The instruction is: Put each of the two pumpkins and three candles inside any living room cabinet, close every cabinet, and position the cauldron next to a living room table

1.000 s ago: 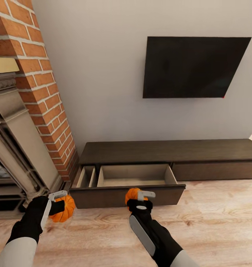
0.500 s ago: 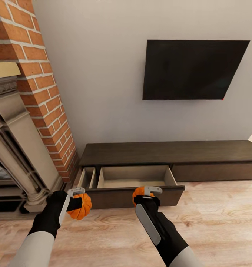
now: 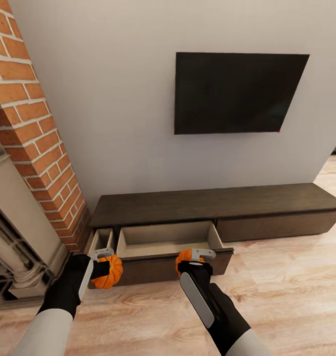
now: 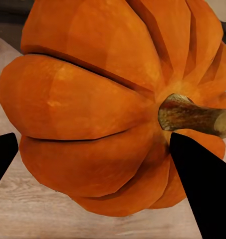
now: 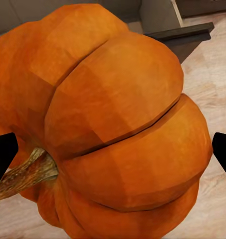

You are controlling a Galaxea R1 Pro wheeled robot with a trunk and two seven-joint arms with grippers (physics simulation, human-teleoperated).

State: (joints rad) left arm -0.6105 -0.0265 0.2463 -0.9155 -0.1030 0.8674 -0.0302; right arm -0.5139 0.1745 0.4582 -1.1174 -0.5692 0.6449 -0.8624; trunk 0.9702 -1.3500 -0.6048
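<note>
1. Head view: the left gripper (image 3: 102,262) is clamped on a pumpkin (image 3: 110,273) in front of the left end of the cabinet (image 3: 212,203); the right gripper (image 3: 196,258) is clamped on a second pumpkin (image 3: 184,257), held at the front panel of the open drawer (image 3: 163,238); the drawer stands pulled out, its beige inside bare; a narrow compartment (image 3: 102,240) lies open beside it; a black screen (image 3: 234,92) hangs on the wall above; a brick column (image 3: 32,133) rises at the left; the floor (image 3: 286,287) is pale wood.
2. Left wrist view: the pumpkin (image 4: 113,99) sits between the dark fingertips (image 4: 202,189), its brown stem (image 4: 192,115) pointing sideways; wood floor shows beneath.
3. Right wrist view: the second pumpkin (image 5: 108,129) is gripped between black fingertips (image 5: 3,157), stem (image 5: 28,175) off to one side; the drawer's corner (image 5: 185,37) shows beyond it.
</note>
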